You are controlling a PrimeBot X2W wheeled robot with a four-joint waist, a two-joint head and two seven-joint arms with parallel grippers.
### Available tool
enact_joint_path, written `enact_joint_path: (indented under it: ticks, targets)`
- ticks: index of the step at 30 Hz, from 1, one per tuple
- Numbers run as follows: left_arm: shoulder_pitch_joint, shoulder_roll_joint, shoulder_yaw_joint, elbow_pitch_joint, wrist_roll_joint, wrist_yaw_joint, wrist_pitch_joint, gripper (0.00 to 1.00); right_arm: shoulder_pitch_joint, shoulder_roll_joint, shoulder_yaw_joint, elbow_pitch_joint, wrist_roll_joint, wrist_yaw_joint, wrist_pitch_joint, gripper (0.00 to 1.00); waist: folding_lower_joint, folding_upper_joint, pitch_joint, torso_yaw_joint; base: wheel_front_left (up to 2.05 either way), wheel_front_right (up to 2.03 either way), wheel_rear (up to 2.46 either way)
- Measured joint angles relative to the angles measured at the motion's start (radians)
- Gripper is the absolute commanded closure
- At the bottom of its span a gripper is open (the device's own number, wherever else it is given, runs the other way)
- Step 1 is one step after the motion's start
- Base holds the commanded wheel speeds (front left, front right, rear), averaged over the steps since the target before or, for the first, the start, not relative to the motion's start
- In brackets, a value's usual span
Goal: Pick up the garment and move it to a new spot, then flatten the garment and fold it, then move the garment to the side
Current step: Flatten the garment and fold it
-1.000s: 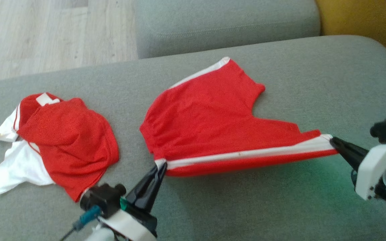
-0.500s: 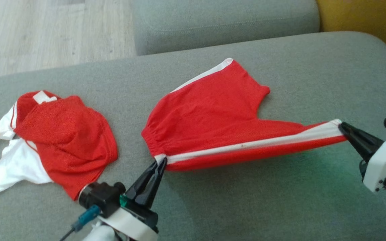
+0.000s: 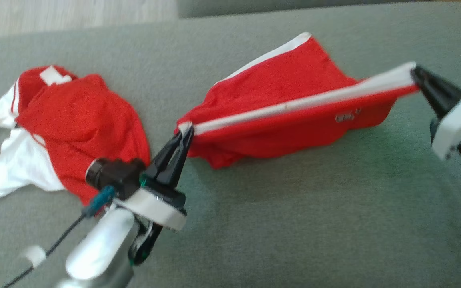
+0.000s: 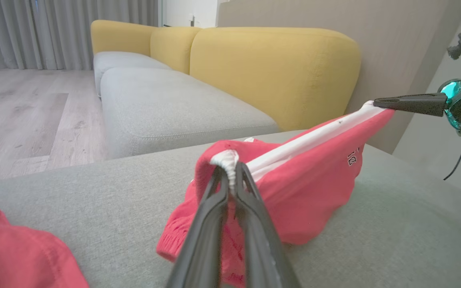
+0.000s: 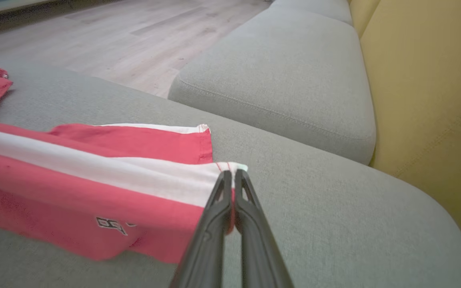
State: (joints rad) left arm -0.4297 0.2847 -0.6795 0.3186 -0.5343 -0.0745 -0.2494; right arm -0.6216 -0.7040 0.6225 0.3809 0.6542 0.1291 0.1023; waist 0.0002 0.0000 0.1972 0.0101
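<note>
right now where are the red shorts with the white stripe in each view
head view: red shorts centre to upper right, held between the left gripper and the right gripper
left wrist view: red shorts centre, rising to the right
right wrist view: red shorts lower left half
shared landmark: small printed logo below the stripe
</note>
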Motion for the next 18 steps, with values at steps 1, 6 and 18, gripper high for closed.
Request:
enact_joint_path:
  ticks: [1, 6, 18]
  targets:
    - [-0.018, -0.007, 0.000, 0.013, 0.000, -0.006, 0.001, 1.00, -0.028, 0.004, 0.006, 0.012, -0.008, 0.000, 0.005, 1.00, 0.0000, 0.0000, 0.013, 0.008, 0.00, 0.00, 0.00]
    - [-0.095, -0.037, -0.002, 0.072, 0.008, -0.015, 0.002, 1.00, -0.131, 0.013, 0.031, 0.065, -0.027, 0.000, 0.023, 1.00, 0.0000, 0.0000, 0.066, 0.043, 0.00, 0.00, 0.00]
    - [-0.281, -0.124, -0.048, 0.265, 0.016, -0.042, 0.002, 1.00, -0.341, 0.027, 0.156, 0.245, -0.036, 0.000, 0.037, 1.00, 0.0000, 0.0000, 0.194, 0.153, 0.00, 0.00, 0.00]
